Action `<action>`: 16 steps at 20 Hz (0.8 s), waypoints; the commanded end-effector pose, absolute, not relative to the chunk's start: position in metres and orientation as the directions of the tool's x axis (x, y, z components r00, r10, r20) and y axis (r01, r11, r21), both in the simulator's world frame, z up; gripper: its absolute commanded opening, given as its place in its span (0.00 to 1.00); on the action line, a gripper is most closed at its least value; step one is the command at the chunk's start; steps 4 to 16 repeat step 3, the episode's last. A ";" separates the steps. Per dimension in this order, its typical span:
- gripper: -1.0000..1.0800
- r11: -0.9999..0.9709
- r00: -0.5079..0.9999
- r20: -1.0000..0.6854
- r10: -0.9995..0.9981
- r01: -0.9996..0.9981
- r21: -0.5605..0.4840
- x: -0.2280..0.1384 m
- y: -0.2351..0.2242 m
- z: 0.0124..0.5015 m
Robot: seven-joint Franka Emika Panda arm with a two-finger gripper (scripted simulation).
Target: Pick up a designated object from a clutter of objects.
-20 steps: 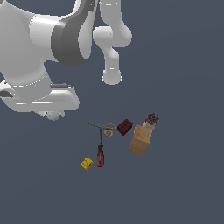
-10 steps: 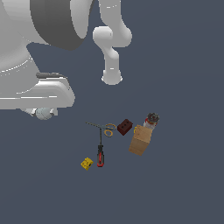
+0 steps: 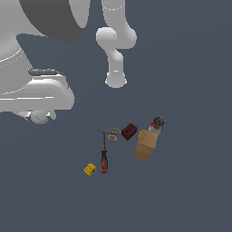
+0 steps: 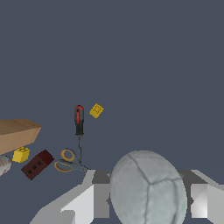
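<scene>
The designated object, a pale grey ball [image 4: 148,189] with faint seams, sits between my gripper's [image 4: 148,199] fingers [image 4: 92,199], which are shut on it. In the exterior view the ball [image 3: 39,117] peeks out under the white hand at the left, held by the gripper [image 3: 38,116] well apart from the clutter. On the floor, the clutter of objects includes a red-and-black screwdriver [image 3: 103,161], a yellow block [image 3: 90,169], thin scissors [image 3: 108,133], a dark red brick [image 3: 129,131], a tan box [image 3: 145,145] and a can [image 3: 157,123].
The wrist view shows the screwdriver [image 4: 78,119], a yellow block [image 4: 96,110], a second yellow block [image 4: 20,155], the brick [image 4: 37,164], the scissors [image 4: 68,161] and the tan box [image 4: 15,133] ahead of the fingers. The arm's base [image 3: 116,80] stands behind the clutter.
The arm has swung and looms larger in the exterior view. The hand with the ball has drifted slightly towards that view's left. The clutter has not moved.
</scene>
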State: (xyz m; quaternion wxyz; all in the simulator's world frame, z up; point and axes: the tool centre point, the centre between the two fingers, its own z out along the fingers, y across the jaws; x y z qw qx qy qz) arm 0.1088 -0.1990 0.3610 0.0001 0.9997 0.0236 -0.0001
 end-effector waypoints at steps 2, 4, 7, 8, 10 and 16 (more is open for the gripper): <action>0.00 -0.999 0.999 0.000 0.047 0.047 0.000 0.111 -0.199 0.364; 0.00 -0.999 0.999 0.000 0.047 0.047 0.000 0.111 -0.199 0.364; 0.00 -0.999 0.999 0.000 0.047 0.047 0.000 0.111 -0.199 0.364; 0.00 -0.999 0.999 0.000 0.047 0.047 0.000 0.111 -0.199 0.364; 0.00 -0.999 0.999 0.000 0.047 0.047 0.000 0.111 -0.199 0.364; 0.00 -0.999 0.999 0.000 0.047 0.047 0.000 0.111 -0.199 0.364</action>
